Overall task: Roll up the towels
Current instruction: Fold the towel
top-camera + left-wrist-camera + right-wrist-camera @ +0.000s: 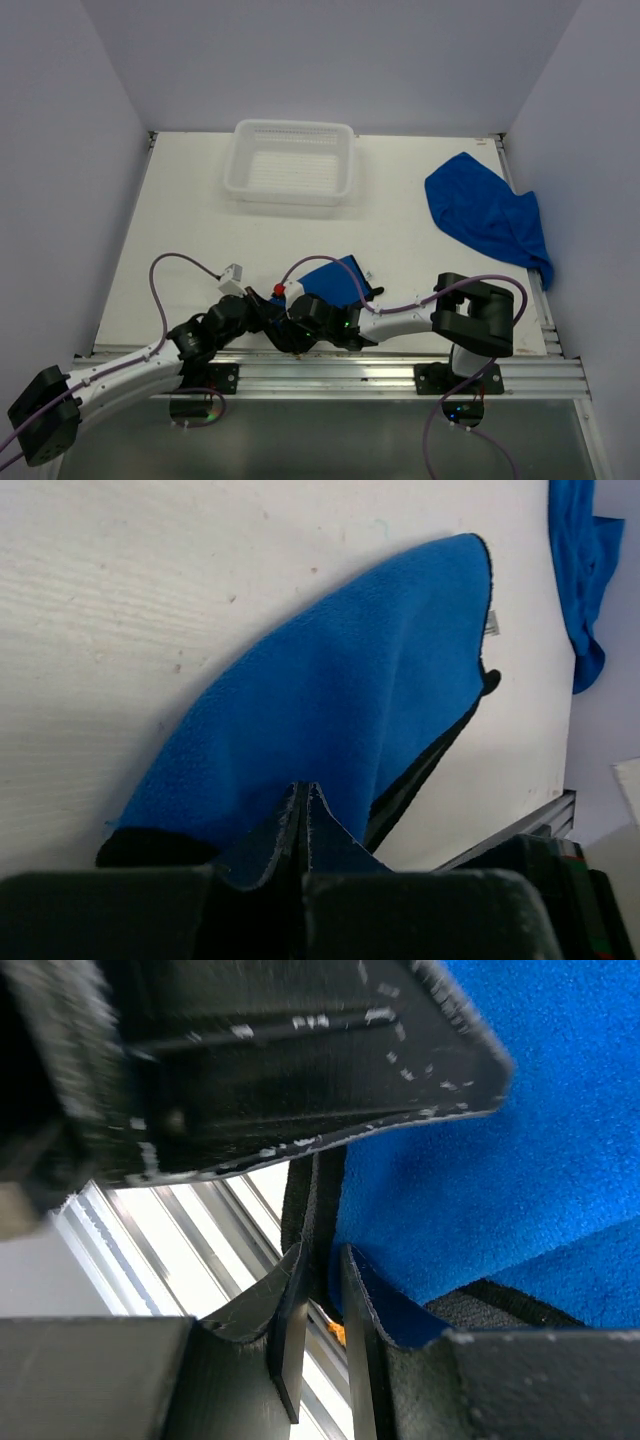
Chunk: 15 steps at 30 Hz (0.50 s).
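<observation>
Top external: 1 basket (290, 196), 2 towels (487, 212); left gripper (303, 792) pinches near towel, right gripper (320, 1260) part open at it (335, 281).

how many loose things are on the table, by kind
blue towels: 2 (near towel at the front edge, far towel crumpled at the right side)
white basket: 1
total: 3
</observation>
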Available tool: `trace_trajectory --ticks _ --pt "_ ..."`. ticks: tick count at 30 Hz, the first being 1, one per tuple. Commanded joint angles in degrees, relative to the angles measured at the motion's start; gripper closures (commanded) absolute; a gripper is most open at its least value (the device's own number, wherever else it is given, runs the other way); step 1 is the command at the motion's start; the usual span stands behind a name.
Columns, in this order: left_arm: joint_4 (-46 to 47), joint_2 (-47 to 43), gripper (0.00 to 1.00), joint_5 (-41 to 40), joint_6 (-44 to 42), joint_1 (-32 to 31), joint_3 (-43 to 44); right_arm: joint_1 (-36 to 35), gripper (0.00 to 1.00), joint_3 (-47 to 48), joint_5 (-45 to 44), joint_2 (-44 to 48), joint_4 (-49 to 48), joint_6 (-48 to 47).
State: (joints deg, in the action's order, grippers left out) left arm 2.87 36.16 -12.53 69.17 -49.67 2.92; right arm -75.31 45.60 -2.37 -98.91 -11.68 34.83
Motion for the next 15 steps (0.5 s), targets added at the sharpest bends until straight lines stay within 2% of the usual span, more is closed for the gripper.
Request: trace_trajectory --ticks 1,7,12,13,15 --pt "-1.8 1.2 1.00 -4.0 3.1 -0.9 -2.2 0.3 0.76 -2.2 -3.3 -0.8 3.4 0.4" --pt "-8.4 1.3 1.00 -8.4 3.3 -0.9 -0.4 0.5 0.76 -2.2 -3.4 -0.8 3.3 0.8" --pt "-5.3 6.4 1.00 -8.3 1.8 -0.9 -0.3 0.4 0.75 -2.0 -2.9 -0.8 3.3 0.7" --pt "-4.8 7.2 1.00 -8.3 1.5 -0.9 -0.1 0.5 0.75 -2.1 -2.8 -0.8 3.5 0.7" --pt "-4.3 9.1 1.00 -8.6 1.1 -1.0 0.2 0.5 0.67 -2.0 -2.8 0.1 3.8 0.6"
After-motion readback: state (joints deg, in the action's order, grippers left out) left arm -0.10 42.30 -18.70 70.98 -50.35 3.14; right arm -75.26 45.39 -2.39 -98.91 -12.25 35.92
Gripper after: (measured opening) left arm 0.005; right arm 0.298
